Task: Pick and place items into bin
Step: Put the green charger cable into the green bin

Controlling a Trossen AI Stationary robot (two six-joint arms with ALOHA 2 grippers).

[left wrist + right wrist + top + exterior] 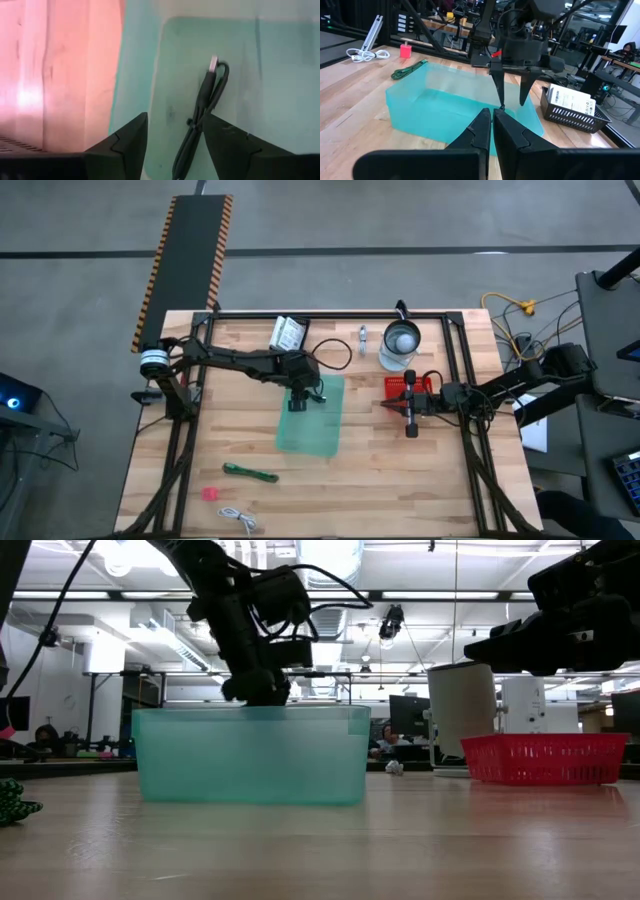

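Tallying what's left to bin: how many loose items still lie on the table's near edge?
3: a green bundled cord, a pink bit and a white coiled cable, all lying apart. Others may be hidden.

The bin point(312, 420) sits at the table's point(400, 480) middle, with a cable point(200, 115) lying inside it under the left gripper point(298, 402). A basket point(400, 387) stands to its right, a jug point(400, 345) behind that. A green bundled cord, a cube point(210, 494) and a coiled cord point(238, 519) lie near the front-left edge.
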